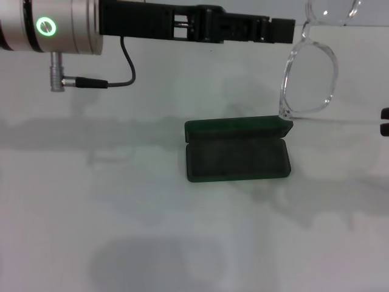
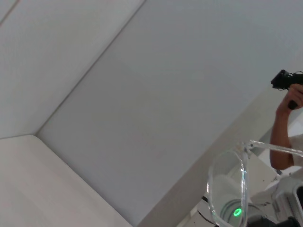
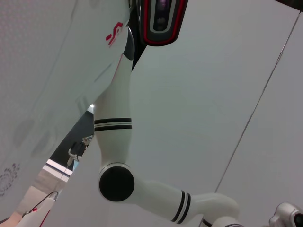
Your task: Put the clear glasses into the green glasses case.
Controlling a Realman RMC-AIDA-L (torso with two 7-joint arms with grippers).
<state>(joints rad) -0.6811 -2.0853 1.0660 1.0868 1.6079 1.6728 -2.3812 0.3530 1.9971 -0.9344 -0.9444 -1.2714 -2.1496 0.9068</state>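
White tabletop point(image 1: 121, 213) fills the head view, plain and pale, with soft shadows across it. One green case point(image 1: 237, 149) lies open near the middle, its dark lined tray toward the robot and its lid standing up behind it. One pair of clear glasses point(image 1: 309, 79) hangs in the air above and just to the right of the case, lenses stacked one over the other, the upper lens cut off by the frame edge; the lowest corner of the frame sits right at the case's back right corner, though whether it touches cannot be told. One thin clear arm of the glasses runs out to the right. The left gripper point(image 1: 290, 30) reaches in horizontally along the top of the view and its black fingers are part open just short of the glasses at the bridge between the two lenses. In the left wrist view the glasses point(image 2: 232, 189) show against a white wall. The right gripper point(image 1: 385, 121) is only a dark sliver at the right edge, level with the glasses' arm, and its spread cannot be told.
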